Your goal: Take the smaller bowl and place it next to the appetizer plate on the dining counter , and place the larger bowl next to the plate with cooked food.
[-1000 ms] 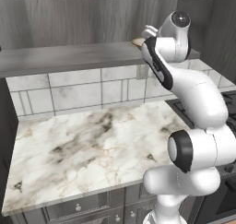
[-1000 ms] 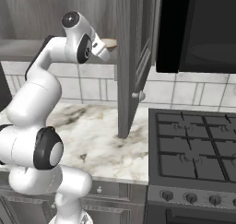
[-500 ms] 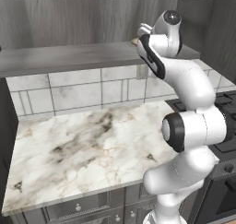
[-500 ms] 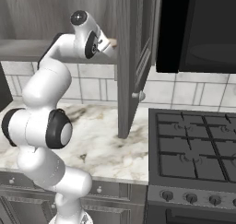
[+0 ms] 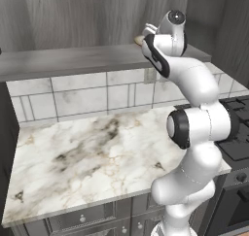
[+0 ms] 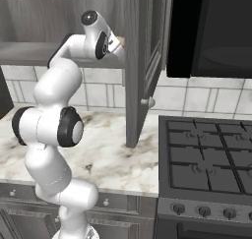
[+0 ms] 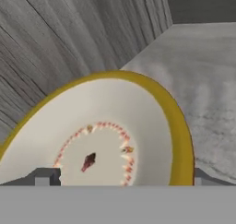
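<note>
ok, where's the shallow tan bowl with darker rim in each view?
Left base view: shallow tan bowl, sliver at top centre behind the white arm.
Right base view: bowl edge, upper middle, left of grey cabinet door.
Hand view: bowl close up, lower left.
Shared landmark: grey wooden shelf under it.

Even flat light, soft rendered blur

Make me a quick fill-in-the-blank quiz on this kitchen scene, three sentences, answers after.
1. The smaller bowl sits on a grey ____ inside the cabinet.
2. The bowl's rim is ____ in colour.
3. The jaws of the gripper stand ____ on either side of the bowl.

Answers: shelf; yellow-brown; open
</note>
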